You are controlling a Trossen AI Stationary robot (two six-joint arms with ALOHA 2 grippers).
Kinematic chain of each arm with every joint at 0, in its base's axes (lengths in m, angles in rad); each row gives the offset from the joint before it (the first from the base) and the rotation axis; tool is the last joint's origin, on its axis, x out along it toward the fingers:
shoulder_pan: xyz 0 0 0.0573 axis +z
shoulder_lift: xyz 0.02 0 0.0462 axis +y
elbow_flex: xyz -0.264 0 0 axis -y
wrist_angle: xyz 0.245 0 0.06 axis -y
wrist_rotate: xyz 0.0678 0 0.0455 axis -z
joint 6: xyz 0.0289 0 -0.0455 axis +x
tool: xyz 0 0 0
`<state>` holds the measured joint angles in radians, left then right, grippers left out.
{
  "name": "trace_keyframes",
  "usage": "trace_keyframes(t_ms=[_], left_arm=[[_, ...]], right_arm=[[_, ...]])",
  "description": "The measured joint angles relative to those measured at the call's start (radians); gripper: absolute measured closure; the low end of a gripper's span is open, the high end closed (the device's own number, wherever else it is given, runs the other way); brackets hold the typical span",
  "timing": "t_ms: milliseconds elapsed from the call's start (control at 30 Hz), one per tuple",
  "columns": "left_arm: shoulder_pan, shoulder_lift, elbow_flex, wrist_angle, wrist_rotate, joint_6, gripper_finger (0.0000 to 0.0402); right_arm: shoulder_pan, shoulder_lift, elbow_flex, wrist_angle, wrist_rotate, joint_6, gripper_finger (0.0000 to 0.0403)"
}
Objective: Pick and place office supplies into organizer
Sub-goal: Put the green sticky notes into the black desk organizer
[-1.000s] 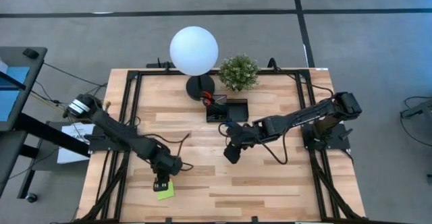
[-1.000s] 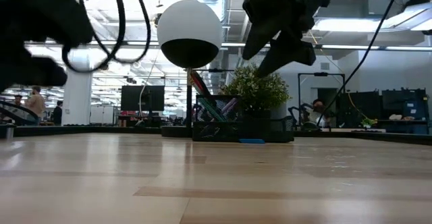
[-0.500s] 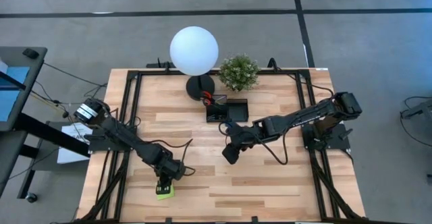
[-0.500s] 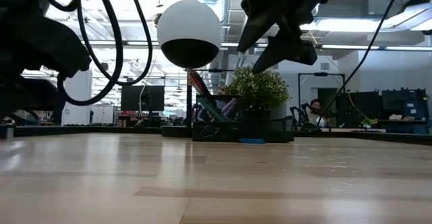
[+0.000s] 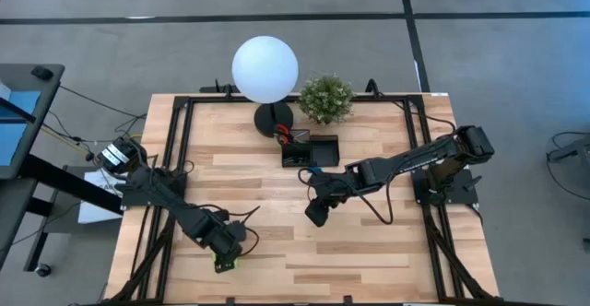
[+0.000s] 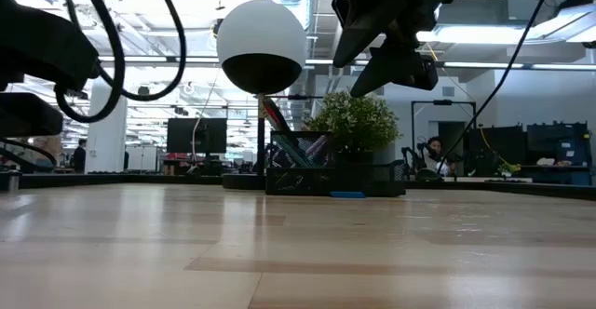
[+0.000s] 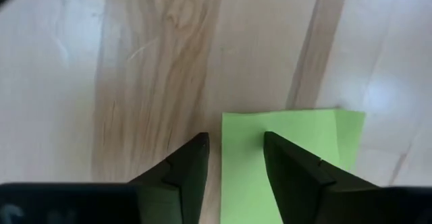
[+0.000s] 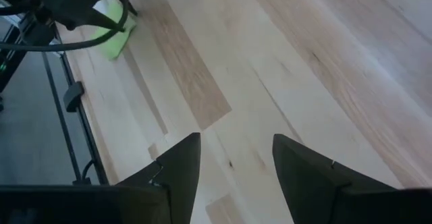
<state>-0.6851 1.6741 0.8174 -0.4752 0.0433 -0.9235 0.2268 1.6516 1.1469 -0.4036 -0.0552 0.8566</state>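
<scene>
The lime-green sticky pad [image 7: 290,126] lies flat on the wood near the table's near-left corner. My left gripper [image 7: 235,146] is low over it, pointing down, open. One finger stands over the pad and the other over bare wood beside the pad's edge. In the high view the gripper [image 5: 226,255] covers nearly all of the pad [image 5: 221,267]. My right gripper [image 5: 316,216] hangs open and empty above mid-table. The black organizer [image 5: 310,149] stands at the far middle with pens and red-handled scissors in it. A small blue thing [image 6: 347,194] lies on the table before it. My left gripper comes at the sticky pad from above, its fingers astride the pad's side edge [image 7: 226,136]. The pad lies flat on the table. I cannot tell whether a fingertip touches it.
A lamp with a white globe [image 5: 265,69] and a potted plant [image 5: 325,98] stand behind the organizer at the far edge. Bare wood runs between the pad and the organizer. Black frame rails [image 5: 175,158] run along the table's sides.
My left gripper has come down onto the sticky pad, with its arm swinging toward the table's near edge, and now hides most of the pad in the high view. The pad has stayed where it was. My right gripper has turned slightly in place.
</scene>
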Motion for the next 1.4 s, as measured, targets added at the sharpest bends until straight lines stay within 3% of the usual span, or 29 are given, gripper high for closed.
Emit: trace_keyframes(t_ms=[167,400,667,800,967,1067,1233,1400], left_arm=[[-0.011,0.000,-0.001,0.000,-0.038,-0.089,0.0294],[0.015,0.000,-0.004,0.013,-0.015,-0.174,0.0390],[0.137,0.013,0.060,0.000,-0.001,-0.116,0.0399],[0.225,0.017,0.127,-0.008,-0.131,-0.017,0.0401],[0.381,0.016,0.231,-0.015,-0.194,0.112,0.0401],[0.490,0.015,0.297,0.026,-0.263,0.250,0.0401],[0.674,0.017,0.390,0.166,-0.294,0.478,0.0401],[0.808,0.072,0.436,0.334,-0.295,0.555,0.0401]], right_arm=[[0.001,0.000,0.000,-0.008,-0.047,0.001,0.0226],[0.032,0.000,0.000,-0.007,-0.151,0.044,0.0245],[0.056,0.000,0.000,-0.006,-0.157,0.049,0.0287],[0.063,-0.012,0.000,-0.007,-0.165,0.063,0.0309],[0.068,-0.082,0.000,-0.139,-0.201,0.152,0.0332],[0.098,-0.154,0.000,-0.271,-0.119,0.202,0.0337],[0.166,-0.286,0.000,-0.425,0.066,0.306,0.0337],[0.219,-0.364,0.000,-0.466,0.261,0.401,0.0337]])
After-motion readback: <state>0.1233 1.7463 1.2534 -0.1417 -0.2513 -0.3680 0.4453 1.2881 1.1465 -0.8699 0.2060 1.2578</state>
